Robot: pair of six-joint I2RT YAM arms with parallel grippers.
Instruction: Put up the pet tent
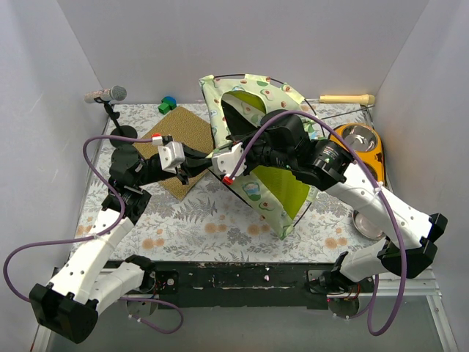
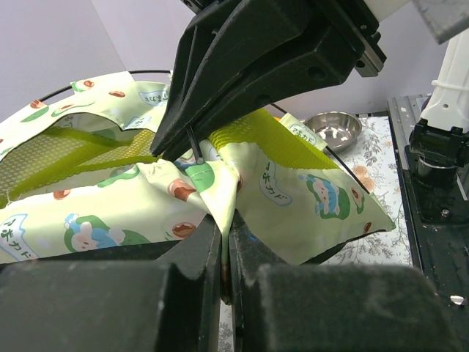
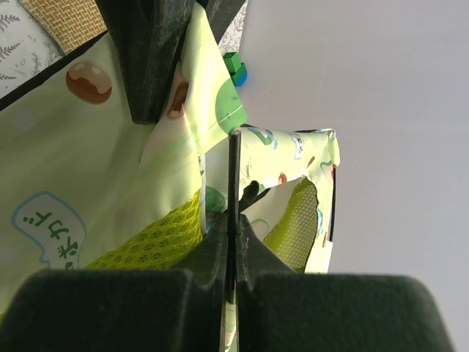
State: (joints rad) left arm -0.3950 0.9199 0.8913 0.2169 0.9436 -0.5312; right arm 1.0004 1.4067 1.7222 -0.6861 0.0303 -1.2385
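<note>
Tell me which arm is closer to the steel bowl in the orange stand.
Right. The right arm passes just left of the steel bowl; the left arm is on the far side of the pet tent.

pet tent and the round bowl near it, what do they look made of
Pet tent: thin fabric, matte, printed with cartoon figures; it creases and folds softly. Its lime lining looks like mesh, with a visible grid of holes. Bowl: probably stainless steel, shiny, with bright reflections.
</note>
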